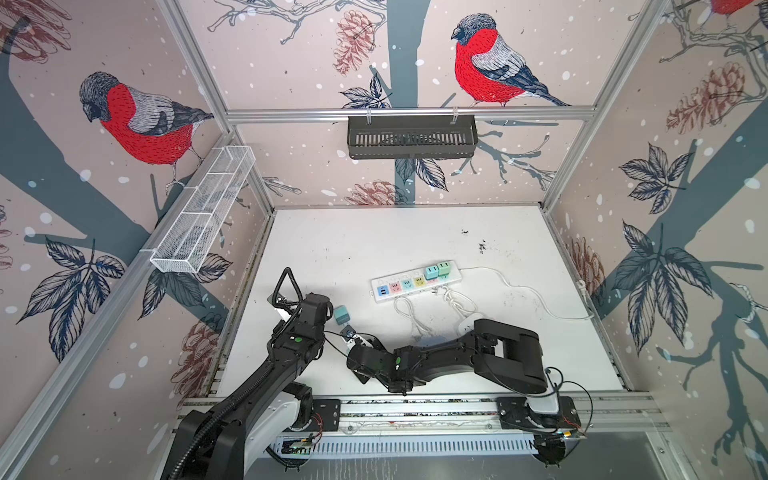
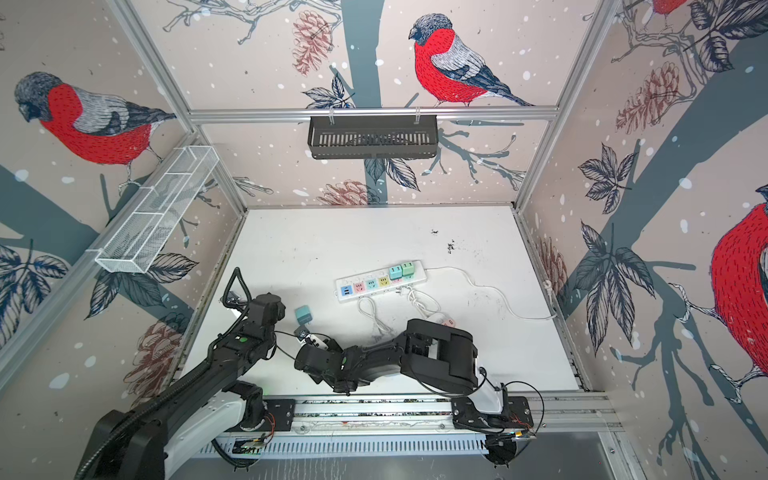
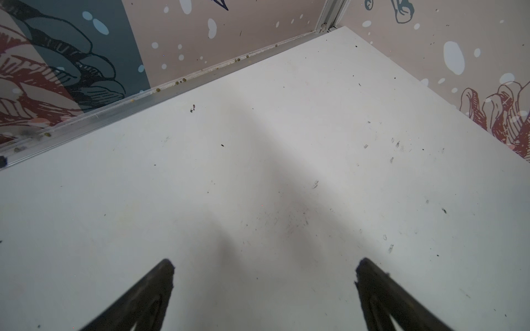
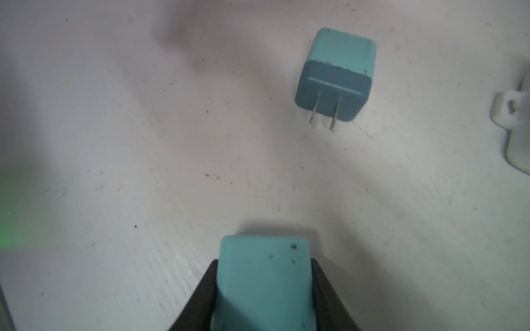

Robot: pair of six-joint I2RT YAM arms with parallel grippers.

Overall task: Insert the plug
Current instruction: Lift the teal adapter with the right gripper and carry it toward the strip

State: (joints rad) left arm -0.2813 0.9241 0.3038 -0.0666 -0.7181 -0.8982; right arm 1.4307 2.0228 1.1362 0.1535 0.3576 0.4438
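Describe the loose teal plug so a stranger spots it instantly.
Find the white power strip with pastel sockets on the white table, then look to its near left. The teal cube-shaped plug lies on its side, prongs bare; its twin is clamped in the right end effector, and two plugged-in cubes stand in the strip.

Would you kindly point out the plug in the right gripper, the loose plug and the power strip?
held plug (image 4: 263, 283): right wrist view, centre of its teal face.
loose plug (image 4: 334, 86): right wrist view, its darker pronged face.
power strip (image 1: 415, 276): in a top view, white casing beside the sockets.
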